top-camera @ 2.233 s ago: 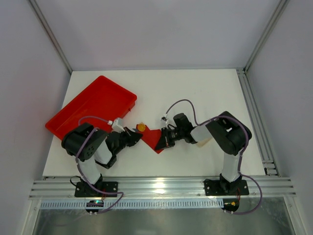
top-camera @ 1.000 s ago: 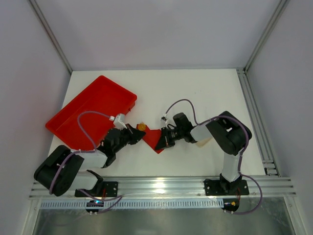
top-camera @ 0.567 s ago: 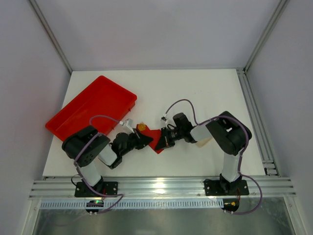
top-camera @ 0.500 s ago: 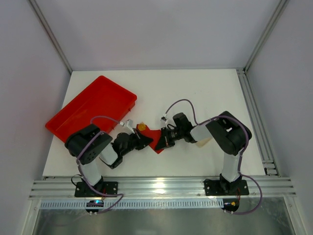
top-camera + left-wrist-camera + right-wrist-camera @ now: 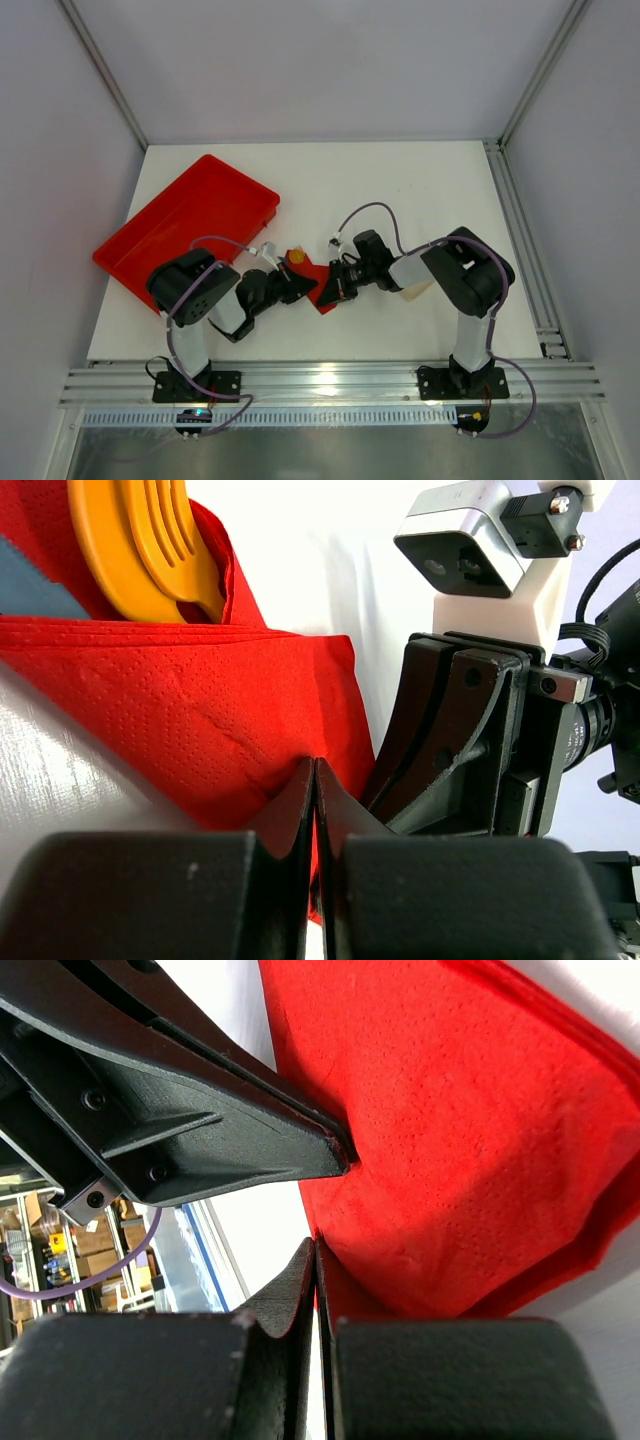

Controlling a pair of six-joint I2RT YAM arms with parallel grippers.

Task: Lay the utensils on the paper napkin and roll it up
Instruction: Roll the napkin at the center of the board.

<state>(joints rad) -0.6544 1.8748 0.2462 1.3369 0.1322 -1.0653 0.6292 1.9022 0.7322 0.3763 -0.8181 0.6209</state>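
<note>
Now | left hand (image 5: 313, 770) pinches paper napkin (image 5: 190, 710) | right hand (image 5: 315, 1252) likewise

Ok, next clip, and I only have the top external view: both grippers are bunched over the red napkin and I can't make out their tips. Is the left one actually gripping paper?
Observer: Yes. In its wrist view the left gripper is shut, pinching the paper napkin by its edge.
Operator: And the right one?
Observer: The right gripper is shut on the napkin's edge too, close beside the left gripper's tip.
Operator: Is a utensil inside?
Observer: An orange-yellow fork, another orange-yellow utensil and a blue one are tucked in the napkin's fold, their ends sticking out.
</note>
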